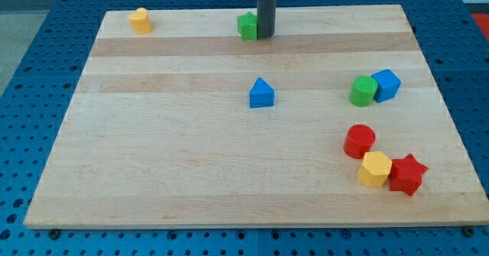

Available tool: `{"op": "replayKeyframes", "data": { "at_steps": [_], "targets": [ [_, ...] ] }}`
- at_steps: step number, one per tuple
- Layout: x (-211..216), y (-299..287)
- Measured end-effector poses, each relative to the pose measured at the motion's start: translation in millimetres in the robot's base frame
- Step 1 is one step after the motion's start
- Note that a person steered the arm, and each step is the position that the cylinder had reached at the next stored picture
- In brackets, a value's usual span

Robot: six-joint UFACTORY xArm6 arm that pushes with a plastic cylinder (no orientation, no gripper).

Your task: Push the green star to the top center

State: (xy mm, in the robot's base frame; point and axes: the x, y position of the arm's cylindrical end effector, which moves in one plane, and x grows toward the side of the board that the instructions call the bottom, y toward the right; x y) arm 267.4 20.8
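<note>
At the view's top center, my tip [265, 35] rests on the wooden table [176, 172], touching the right side of the green star [247, 26]; the rod carries no claw, so nothing opens or closes. A yellow block [140, 20] sits at the top left. A blue block [261, 93] stands mid-table. At right, a green cylinder [363, 91] touches a blue cube [386, 84]. Lower right, a red cylinder [359, 141], yellow hexagon [374, 169] and red star [406, 174] cluster together.

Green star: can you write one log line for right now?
green star: top center | my tip: touching its right side | push: looks done
</note>
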Motion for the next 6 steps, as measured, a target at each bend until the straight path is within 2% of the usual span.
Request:
{"op": "replayKeyframes", "data": {
  "at_steps": [2,6],
  "targets": [
    [34,-10],
    [15,-29]
  ]
}}
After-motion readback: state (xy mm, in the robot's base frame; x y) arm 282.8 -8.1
